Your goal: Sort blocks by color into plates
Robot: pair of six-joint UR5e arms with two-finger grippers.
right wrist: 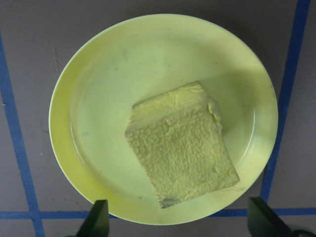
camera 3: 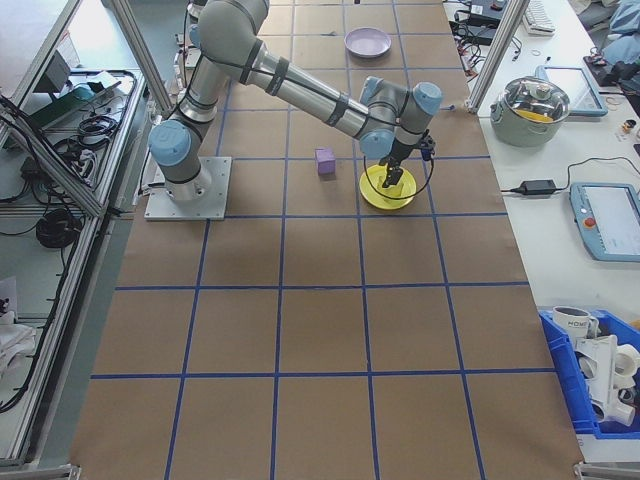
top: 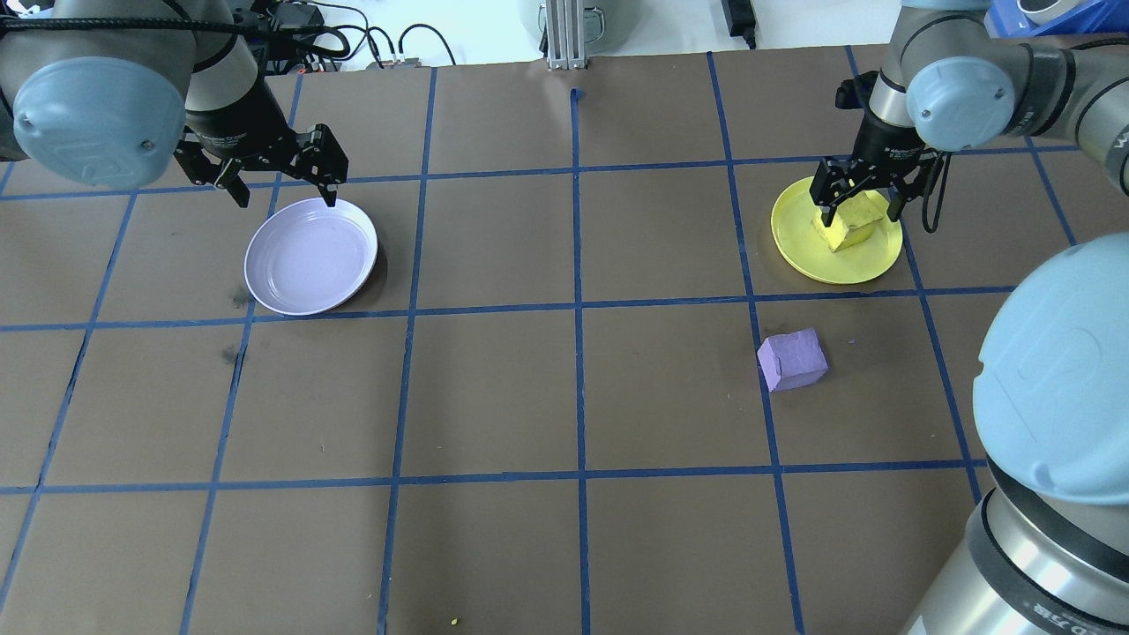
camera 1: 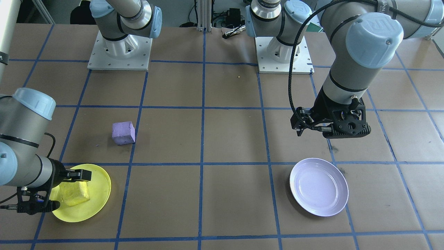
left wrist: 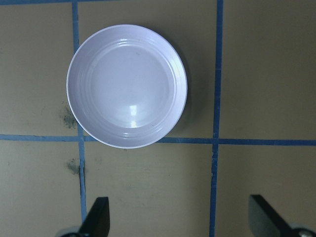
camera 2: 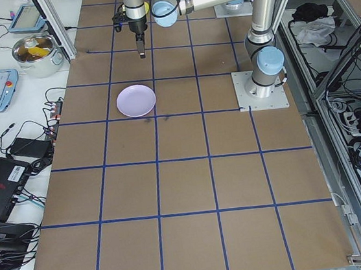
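The yellow block [top: 847, 225] lies tilted in the yellow plate [top: 798, 247]. My right gripper [top: 863, 214] hangs just over it, open, one finger on either side; its fingertips [right wrist: 96, 219] stand wide apart above the block [right wrist: 180, 143]. The purple block [top: 792, 359] sits alone on the brown paper, one grid square nearer the robot than the yellow plate. The lavender plate [top: 309, 256] holds nothing. My left gripper [top: 288, 196] hovers open above its far rim, and the wrist view shows the plate [left wrist: 127, 86] ahead of the spread fingers.
Blue tape lines divide the brown table cover into squares. The two arm bases [camera 1: 119, 48] stand at the robot's edge. A pot [camera 3: 540, 105], tablets and cables lie on the side bench beyond the table. Dark smudges [left wrist: 69, 116] mark the paper beside the lavender plate.
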